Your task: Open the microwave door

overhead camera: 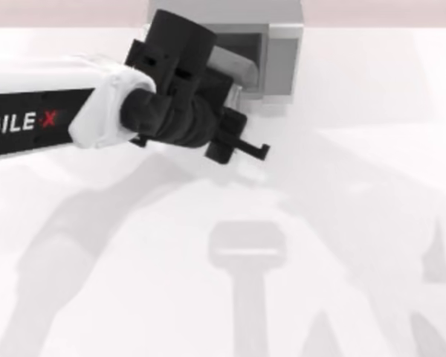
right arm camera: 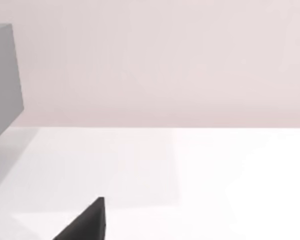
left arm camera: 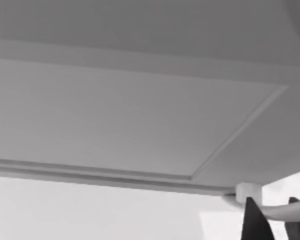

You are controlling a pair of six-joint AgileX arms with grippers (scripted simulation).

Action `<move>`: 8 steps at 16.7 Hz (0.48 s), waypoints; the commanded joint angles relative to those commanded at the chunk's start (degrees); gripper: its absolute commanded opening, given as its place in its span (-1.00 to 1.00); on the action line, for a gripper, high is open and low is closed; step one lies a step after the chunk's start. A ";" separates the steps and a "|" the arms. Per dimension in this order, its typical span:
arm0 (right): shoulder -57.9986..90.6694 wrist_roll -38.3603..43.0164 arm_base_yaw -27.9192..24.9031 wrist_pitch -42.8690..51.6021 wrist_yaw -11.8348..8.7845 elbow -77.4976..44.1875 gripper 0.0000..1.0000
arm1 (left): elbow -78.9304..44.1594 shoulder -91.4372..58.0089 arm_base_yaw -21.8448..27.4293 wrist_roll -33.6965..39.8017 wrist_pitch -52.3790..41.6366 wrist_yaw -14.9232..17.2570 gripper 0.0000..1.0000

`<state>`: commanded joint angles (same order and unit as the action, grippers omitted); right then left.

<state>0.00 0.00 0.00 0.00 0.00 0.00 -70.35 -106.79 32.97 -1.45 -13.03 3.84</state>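
Observation:
The grey microwave (overhead camera: 284, 52) stands at the back of the table. The microwave door (overhead camera: 234, 63) is swung partly out from the front, slanting toward my left arm. In the left wrist view the door (left arm camera: 115, 120) fills most of the picture, its window panel seen close up. My left gripper (overhead camera: 236, 95) is at the door's free edge. It is shut on the pale bar handle (left arm camera: 280, 212), which runs between its two dark fingers (left arm camera: 252, 225). Only one dark finger (right arm camera: 90, 222) of my right gripper shows, with nothing near it.
The narrow control panel side of the microwave (overhead camera: 281, 67) sits right of the door. My left forearm (overhead camera: 52, 111) stretches in from the left edge. The right wrist view shows a grey corner of the microwave (right arm camera: 2, 80) and white table (right arm camera: 190, 175).

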 joint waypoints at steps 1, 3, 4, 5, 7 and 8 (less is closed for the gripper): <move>0.00 0.00 0.00 0.00 0.00 0.00 1.00 | 0.25 0.30 -0.28 -0.61 0.09 0.36 -1.00; 0.00 0.00 0.00 0.00 0.00 0.00 1.00 | 0.71 0.85 -0.86 -1.79 0.25 1.11 -1.00; 0.00 0.00 0.00 0.00 0.00 0.00 1.00 | 1.05 1.00 -1.16 -2.38 0.21 1.48 -1.00; 0.00 0.00 0.00 0.00 0.00 0.00 1.00 | 1.20 1.06 -1.29 -2.63 0.19 1.63 -1.00; 0.00 0.00 0.00 0.00 0.00 0.00 1.00 | 1.20 1.06 -1.29 -2.63 0.19 1.63 -1.00; 0.00 0.00 0.00 0.00 0.00 0.00 1.00 | 1.20 1.06 -1.29 -2.63 0.19 1.63 -1.00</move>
<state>0.00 0.00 0.00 0.00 0.00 0.00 -69.15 -105.73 31.69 -4.08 -12.84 5.47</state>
